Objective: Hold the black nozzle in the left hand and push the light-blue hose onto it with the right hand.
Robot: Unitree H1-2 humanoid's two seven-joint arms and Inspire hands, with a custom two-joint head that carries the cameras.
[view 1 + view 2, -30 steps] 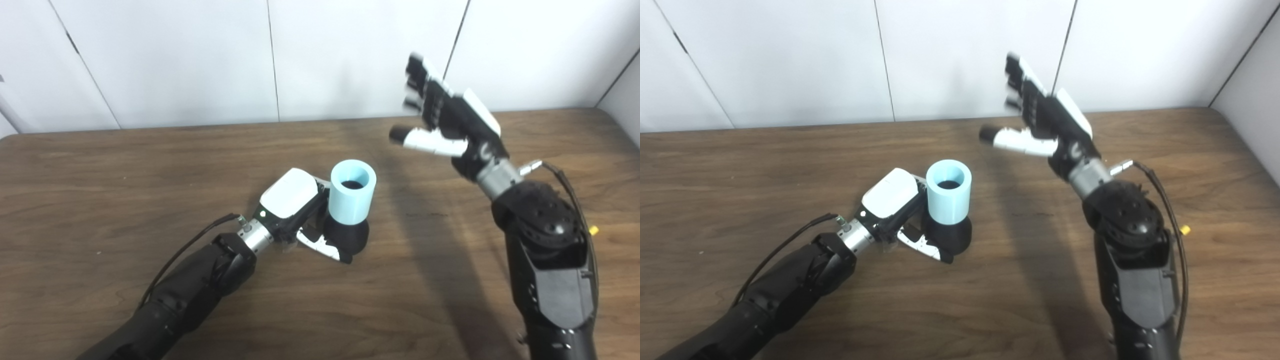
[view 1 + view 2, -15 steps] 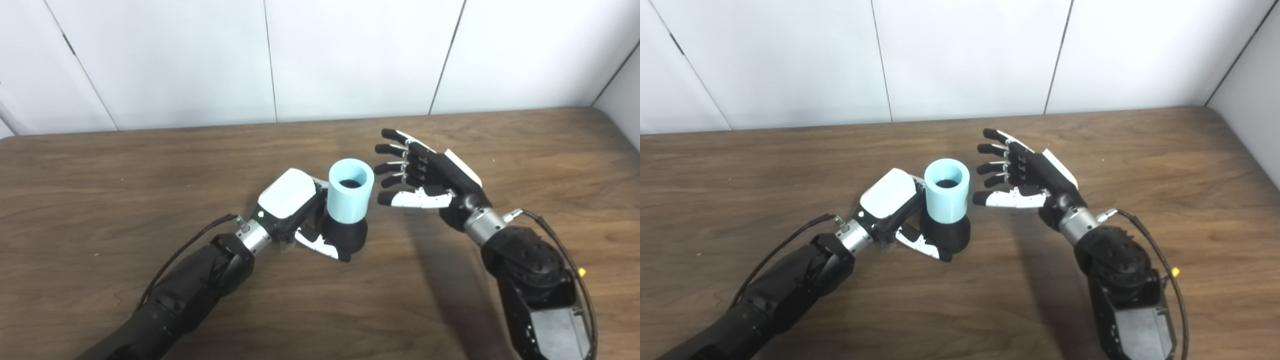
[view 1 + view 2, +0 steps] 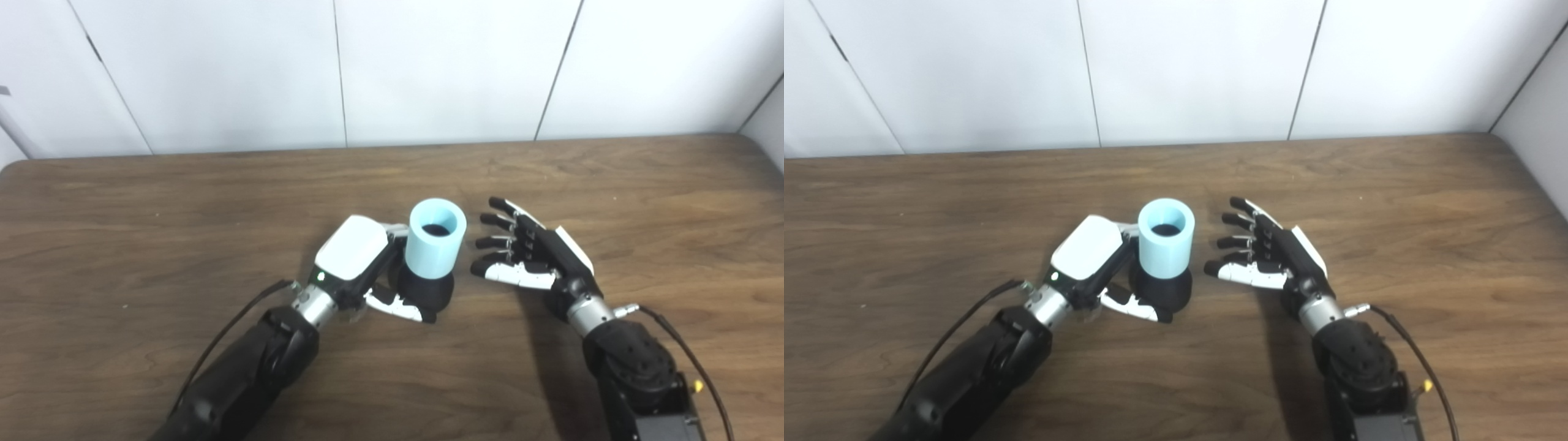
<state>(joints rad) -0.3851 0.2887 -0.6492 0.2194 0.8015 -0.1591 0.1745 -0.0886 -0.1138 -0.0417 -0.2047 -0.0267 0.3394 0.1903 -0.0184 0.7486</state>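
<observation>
A light-blue hose piece (image 3: 434,247), a short open tube, stands upright on top of the black nozzle (image 3: 429,290), whose rounded base rests on the wooden table. My left hand (image 3: 367,263) is shut on the black nozzle, thumb in front of its base and fingers behind. My right hand (image 3: 533,254) is open and empty, fingers spread, low over the table just right of the hose, a small gap between its fingertips and the tube. It also shows in the right eye view (image 3: 1271,254).
The brown wooden table (image 3: 153,202) runs to a white panelled wall at the back. A cable trails from each wrist. Nothing else lies on the table.
My right hand has come down from high above the table to a low spot beside the hose, still open. The left hand, nozzle and hose have held still; the camera shifted slightly.
</observation>
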